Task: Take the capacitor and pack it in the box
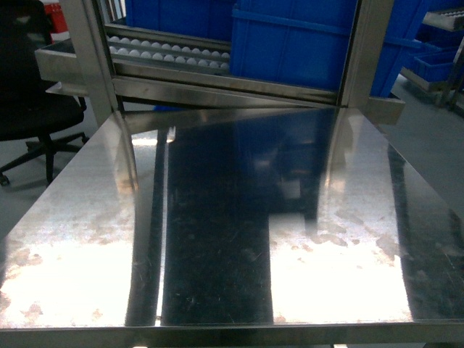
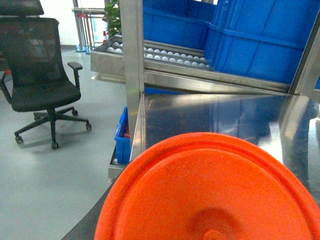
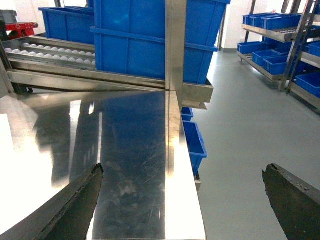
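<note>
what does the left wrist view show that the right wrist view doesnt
Of the two, only the left wrist view shows an orange disc filling its foreground, a black office chair and a plant. Of the two, only the right wrist view shows the open right gripper and shelves of small blue bins. Both show the steel table and big blue crates.

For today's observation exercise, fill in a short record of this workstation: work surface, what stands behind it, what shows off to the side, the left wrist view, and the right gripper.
Work surface: shiny scratched stainless steel table; no pink tub in any view.
Behind it: large blue plastic bins on a tilted steel rack with white rollers.
Side: black wheeled mesh office chair on the grey floor.
Left wrist view: round orange plastic disc fills the foreground; gripper partly in view.
Right gripper: open, dark fingers wide apart.
</note>
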Tool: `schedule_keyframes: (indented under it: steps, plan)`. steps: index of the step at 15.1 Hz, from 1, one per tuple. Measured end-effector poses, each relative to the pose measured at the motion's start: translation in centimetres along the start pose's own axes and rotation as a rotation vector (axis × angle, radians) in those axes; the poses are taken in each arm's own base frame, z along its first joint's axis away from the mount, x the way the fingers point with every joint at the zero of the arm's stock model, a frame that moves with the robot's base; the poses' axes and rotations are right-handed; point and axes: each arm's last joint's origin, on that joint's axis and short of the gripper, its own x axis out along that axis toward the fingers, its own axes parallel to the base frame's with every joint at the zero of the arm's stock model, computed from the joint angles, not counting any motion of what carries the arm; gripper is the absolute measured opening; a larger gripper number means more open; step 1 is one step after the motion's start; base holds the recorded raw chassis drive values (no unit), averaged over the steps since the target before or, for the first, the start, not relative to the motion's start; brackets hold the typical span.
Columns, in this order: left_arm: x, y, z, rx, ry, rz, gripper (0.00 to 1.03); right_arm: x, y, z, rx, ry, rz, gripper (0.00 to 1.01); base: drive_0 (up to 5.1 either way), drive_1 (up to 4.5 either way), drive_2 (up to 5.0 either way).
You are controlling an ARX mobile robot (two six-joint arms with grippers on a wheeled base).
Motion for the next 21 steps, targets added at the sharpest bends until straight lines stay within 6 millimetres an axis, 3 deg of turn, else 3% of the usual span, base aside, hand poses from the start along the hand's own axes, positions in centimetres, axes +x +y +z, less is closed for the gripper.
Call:
schedule_keyframes:
  steps: [21]
  plan:
    - [0.0,0.0,-0.01,0.004,0.001,0.0,0.44,0.0,0.0,-0.02,0.0,0.002,0.001,0.98,0.0,0.0,0.0]
